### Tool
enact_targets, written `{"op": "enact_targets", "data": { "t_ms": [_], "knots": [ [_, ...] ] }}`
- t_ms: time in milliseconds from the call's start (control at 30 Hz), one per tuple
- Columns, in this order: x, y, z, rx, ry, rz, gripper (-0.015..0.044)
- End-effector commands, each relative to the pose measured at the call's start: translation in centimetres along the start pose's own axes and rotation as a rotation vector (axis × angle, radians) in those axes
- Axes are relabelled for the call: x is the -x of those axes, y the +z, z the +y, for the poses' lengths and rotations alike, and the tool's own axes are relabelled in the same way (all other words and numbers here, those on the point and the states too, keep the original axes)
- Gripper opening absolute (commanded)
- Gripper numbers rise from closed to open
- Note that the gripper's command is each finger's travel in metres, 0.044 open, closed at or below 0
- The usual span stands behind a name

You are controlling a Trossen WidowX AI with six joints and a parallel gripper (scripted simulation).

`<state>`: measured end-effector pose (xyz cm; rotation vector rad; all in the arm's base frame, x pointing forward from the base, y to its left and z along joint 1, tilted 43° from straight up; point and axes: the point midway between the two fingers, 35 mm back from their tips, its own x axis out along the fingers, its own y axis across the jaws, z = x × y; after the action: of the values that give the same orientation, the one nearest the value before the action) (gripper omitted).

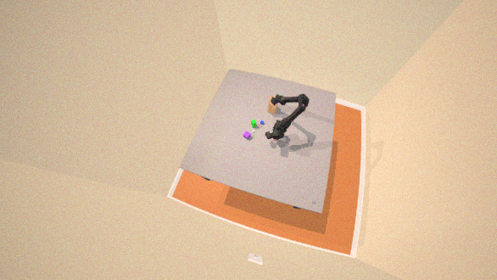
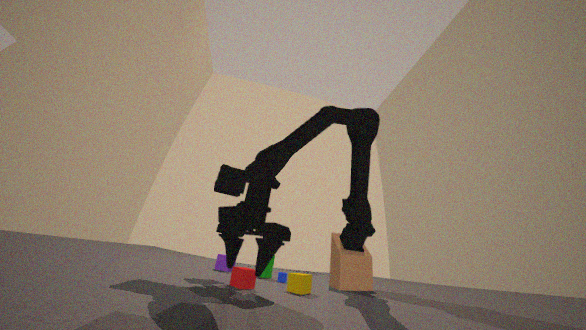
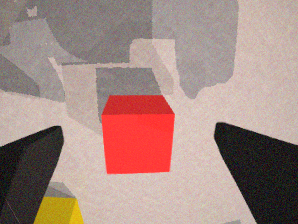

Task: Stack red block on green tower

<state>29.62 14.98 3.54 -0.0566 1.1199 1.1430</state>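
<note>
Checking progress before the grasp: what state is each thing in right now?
hand: open, empty, fingers either side of and above the red block
red block: flat on the table, not gripped
green tower: upright
yellow block: on the table, untouched
blue block: on the table, untouched
purple block: on the table, apart from the rest

Open claw (image 2: 248, 260) low over red block (image 2: 243, 278), tips seemingly just above, green tower (image 2: 267, 269) behind
</note>
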Motion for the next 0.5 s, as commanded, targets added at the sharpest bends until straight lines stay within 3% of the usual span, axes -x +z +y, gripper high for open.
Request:
{"op": "enact_targets", "data": {
  "t_ms": [0, 467],
  "knots": [
    [-1.1, -0.4, 0.0, -0.013, 0.01, 0.009, 0.044],
    [-2.3, -0.5, 0.2, -0.013, 0.011, 0.008, 0.044]
  ]
}}
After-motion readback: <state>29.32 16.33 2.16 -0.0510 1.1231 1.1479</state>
